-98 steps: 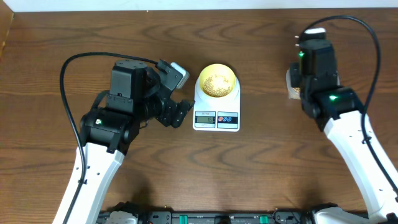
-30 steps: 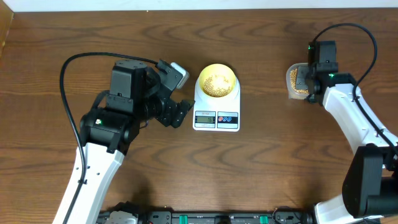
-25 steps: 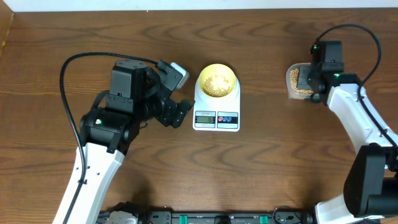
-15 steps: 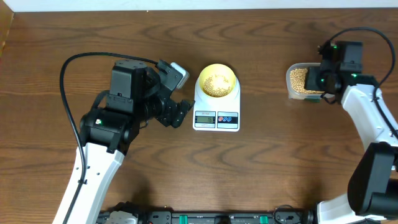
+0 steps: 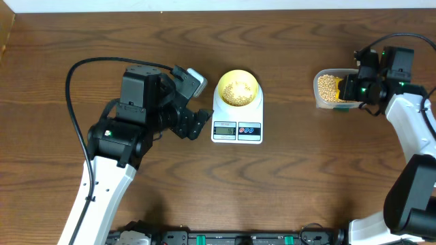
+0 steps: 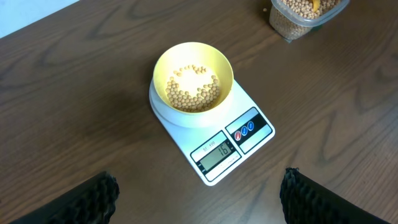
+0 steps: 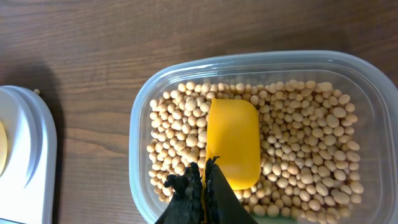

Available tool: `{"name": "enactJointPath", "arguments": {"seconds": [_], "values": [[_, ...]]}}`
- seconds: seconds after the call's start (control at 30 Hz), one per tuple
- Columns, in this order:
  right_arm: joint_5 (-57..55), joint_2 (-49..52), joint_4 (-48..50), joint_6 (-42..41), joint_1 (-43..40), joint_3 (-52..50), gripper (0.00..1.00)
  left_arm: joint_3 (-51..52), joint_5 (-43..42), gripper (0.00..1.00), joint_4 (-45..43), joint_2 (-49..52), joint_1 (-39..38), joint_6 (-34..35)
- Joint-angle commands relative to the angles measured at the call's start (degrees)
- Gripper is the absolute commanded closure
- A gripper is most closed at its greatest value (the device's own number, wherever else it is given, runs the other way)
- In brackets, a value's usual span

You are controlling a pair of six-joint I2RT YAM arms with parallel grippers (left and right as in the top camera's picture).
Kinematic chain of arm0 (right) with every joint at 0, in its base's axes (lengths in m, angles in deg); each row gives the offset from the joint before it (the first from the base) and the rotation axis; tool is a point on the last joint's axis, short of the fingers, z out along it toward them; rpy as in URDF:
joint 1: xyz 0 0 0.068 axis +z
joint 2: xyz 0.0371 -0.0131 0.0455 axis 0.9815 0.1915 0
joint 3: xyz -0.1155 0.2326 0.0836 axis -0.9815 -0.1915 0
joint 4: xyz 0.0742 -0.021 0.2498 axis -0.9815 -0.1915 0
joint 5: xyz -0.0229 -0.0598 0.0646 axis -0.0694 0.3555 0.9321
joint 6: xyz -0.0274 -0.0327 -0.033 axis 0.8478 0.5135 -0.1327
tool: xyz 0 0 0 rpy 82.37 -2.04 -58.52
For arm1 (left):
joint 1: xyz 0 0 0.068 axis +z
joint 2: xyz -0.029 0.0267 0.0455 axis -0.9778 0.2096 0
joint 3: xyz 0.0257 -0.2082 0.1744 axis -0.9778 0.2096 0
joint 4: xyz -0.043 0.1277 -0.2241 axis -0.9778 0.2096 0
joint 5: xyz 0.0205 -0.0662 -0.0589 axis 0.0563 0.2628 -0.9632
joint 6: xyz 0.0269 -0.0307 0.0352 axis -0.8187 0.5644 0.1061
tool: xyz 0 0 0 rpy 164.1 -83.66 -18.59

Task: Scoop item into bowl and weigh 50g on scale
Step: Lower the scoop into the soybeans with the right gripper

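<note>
The pale yellow bowl [image 5: 237,88] [image 6: 193,76] stands on the white scale [image 5: 237,129] [image 6: 236,146], with a shallow layer of tan beans [image 6: 191,88] in it. The display reads 16. More beans [image 7: 311,137] fill the clear plastic tub [image 5: 328,88] [image 7: 140,112] at the right. A bright yellow scoop [image 7: 233,143] lies bowl-down on those beans. My right gripper [image 5: 351,88] [image 7: 204,180] is shut on the scoop's handle over the tub. My left gripper [image 5: 197,102] [image 6: 198,186] hovers open just left of the scale, holding nothing.
The tub [image 6: 305,15] also shows at the top right of the left wrist view. Dark wooden tabletop [image 5: 286,177] surrounds everything. The scale's edge [image 7: 25,155] lies a short way left of the tub. Black cables loop from both arms.
My right arm has come down and tilted, uncovering part of the tub and its beans in the overhead view. The left arm, bowl and scale have not moved.
</note>
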Motion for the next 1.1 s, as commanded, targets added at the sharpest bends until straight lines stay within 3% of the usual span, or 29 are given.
{"name": "enactJointPath", "arguments": {"seconds": [0.0,1.07], "values": [[4.3,0.7,-1.0,1.1,-1.0,-0.2,0.99,0.9,-1.1,0.14,0.2,0.1,0.2,-0.4],[19.8,0.9,-1.1,1.5,-14.1,-5.3,0.99,0.9,-1.1,0.15,0.2,0.1,0.2,-0.4]]}}
